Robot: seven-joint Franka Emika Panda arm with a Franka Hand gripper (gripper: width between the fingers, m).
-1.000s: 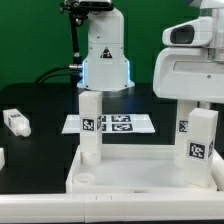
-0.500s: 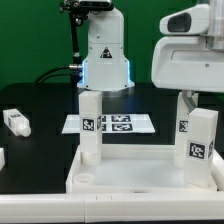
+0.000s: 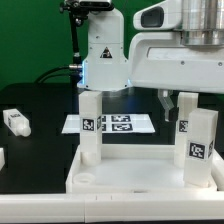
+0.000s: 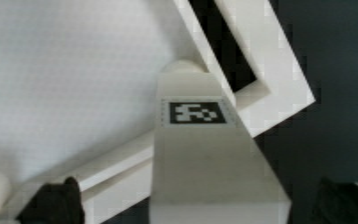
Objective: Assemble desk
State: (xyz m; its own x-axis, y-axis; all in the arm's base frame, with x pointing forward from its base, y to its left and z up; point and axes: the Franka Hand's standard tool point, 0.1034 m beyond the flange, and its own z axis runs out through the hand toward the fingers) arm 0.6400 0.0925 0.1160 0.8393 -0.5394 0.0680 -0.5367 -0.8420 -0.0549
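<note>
Exterior view bright, evenly lit from above, soft sheen on the glossy arm housing (image 3: 185, 55) at upper right, its underside shaded; wrist view coarse, the near leg (image 4: 202, 160) slightly blurred.

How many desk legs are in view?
4: three upright legs on the desk top; one loose leg on the table, toward the exterior view's left.

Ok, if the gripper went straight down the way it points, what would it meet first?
Most likely an upright leg at the exterior view's right: the wrist view shows it centred under the open gripper. Depth is unclear, but the fingers look set to straddle it.
</note>
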